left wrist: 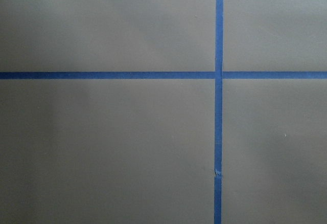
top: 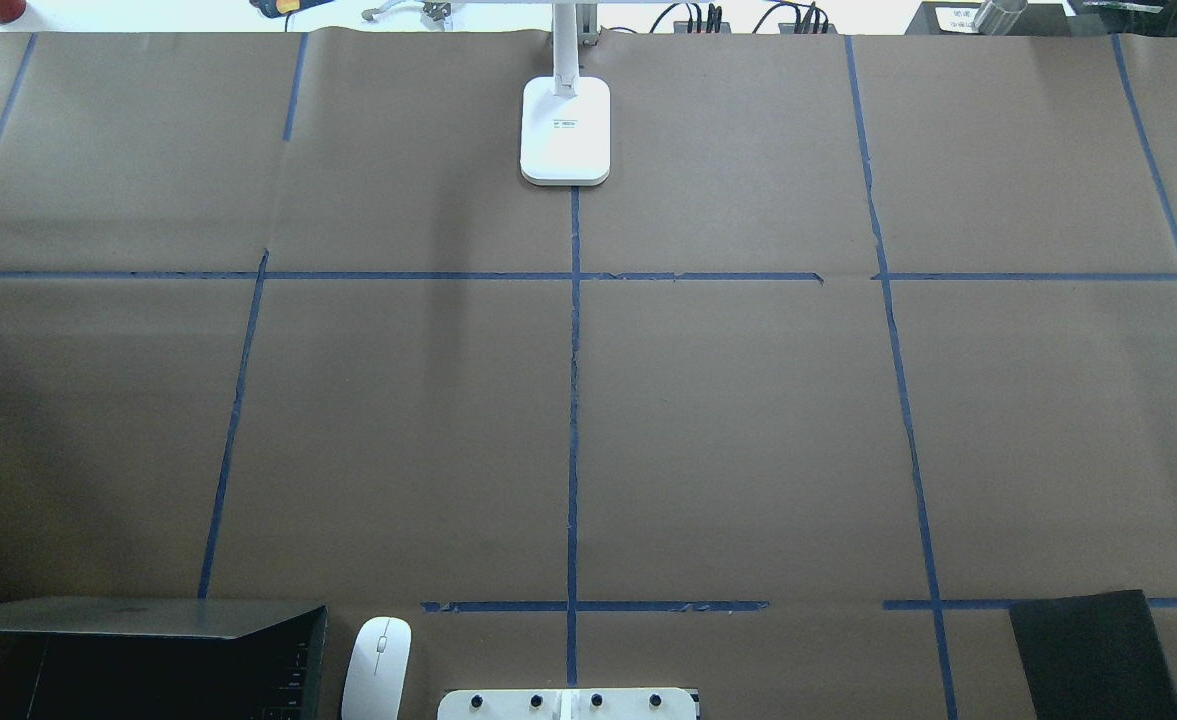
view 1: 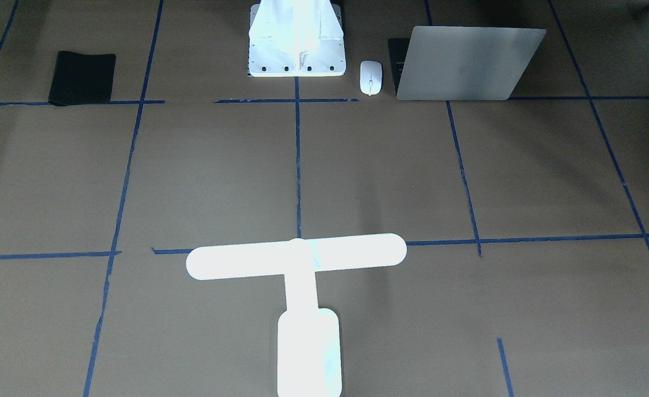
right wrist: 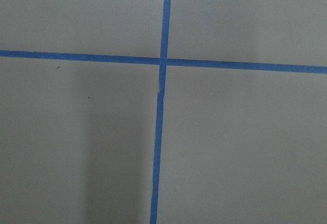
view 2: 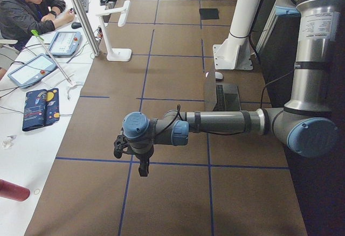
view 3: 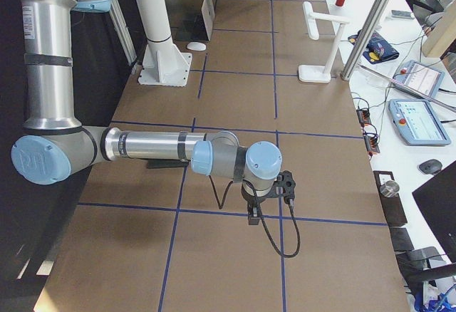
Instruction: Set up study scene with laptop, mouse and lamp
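Observation:
The open silver-grey laptop [view 1: 467, 63] stands at the robot's near edge on its left side, and also shows in the overhead view [top: 128, 650]. The white mouse [view 1: 370, 77] lies beside it, towards the pedestal [top: 378, 665]. The glowing white T-shaped lamp [view 1: 296, 259] stands at the far middle edge, its base [top: 565, 130] on the centre tape line. My left gripper [view 2: 132, 155] hangs over bare paper off the table's left end; I cannot tell if it is open or shut. My right gripper [view 3: 271, 198] hangs likewise at the right end. Both wrist views show only paper and tape.
A black mat [view 1: 81, 77] lies at the near edge on the robot's right [top: 1093, 655]. The white bolted pedestal plate [view 1: 296, 63] sits at the near middle. Blue tape lines grid the brown paper. An operator [view 2: 27, 4] sits at a side table with tablets.

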